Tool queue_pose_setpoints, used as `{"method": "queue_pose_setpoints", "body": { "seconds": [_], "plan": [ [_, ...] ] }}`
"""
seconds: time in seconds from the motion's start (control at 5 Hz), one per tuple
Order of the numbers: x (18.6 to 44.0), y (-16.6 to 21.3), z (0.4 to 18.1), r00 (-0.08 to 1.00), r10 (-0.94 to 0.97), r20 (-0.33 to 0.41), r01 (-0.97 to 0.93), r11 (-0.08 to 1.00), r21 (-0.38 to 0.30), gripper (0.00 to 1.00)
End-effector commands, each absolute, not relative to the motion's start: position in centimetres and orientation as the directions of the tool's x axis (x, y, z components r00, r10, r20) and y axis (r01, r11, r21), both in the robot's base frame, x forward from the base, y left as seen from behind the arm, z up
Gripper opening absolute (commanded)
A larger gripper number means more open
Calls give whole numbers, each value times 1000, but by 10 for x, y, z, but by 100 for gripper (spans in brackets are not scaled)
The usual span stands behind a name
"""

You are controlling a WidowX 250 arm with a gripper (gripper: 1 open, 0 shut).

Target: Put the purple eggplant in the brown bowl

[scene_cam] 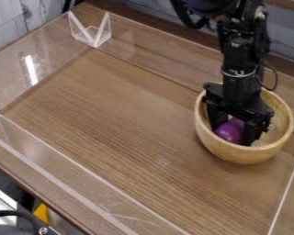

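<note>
The brown bowl (pixel 270 143) sits on the wooden table at the right. Inside it lies the purple eggplant (pixel 231 131), its left part showing below the gripper. My black gripper (pixel 241 117) hangs straight down into the bowl, directly over the eggplant. Its fingers (pixel 216 112) stand spread wide on either side of the eggplant and do not look pressed on it. The eggplant's right part is hidden behind the gripper.
Clear plastic walls (pixel 51 55) ring the wooden table top (pixel 113 119). A small clear triangular stand (pixel 89 30) sits at the back left. The bowl lies close to the right wall.
</note>
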State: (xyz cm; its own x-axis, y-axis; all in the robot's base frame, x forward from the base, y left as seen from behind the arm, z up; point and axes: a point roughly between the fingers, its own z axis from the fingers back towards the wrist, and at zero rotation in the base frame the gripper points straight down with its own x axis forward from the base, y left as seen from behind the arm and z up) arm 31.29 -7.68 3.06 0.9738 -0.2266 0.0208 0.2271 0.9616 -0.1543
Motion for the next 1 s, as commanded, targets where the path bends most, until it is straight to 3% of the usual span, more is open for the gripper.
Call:
{"method": "queue_pose_setpoints", "body": {
  "seconds": [0.0,0.4,0.8],
  "plan": [
    [327,-70,68,974,-196,111,211,965,-153,100],
    [321,-60,92,976,-168,139,189,970,-151,100],
    [312,-68,99,973,-185,140,205,968,-147,100]
  ]
}}
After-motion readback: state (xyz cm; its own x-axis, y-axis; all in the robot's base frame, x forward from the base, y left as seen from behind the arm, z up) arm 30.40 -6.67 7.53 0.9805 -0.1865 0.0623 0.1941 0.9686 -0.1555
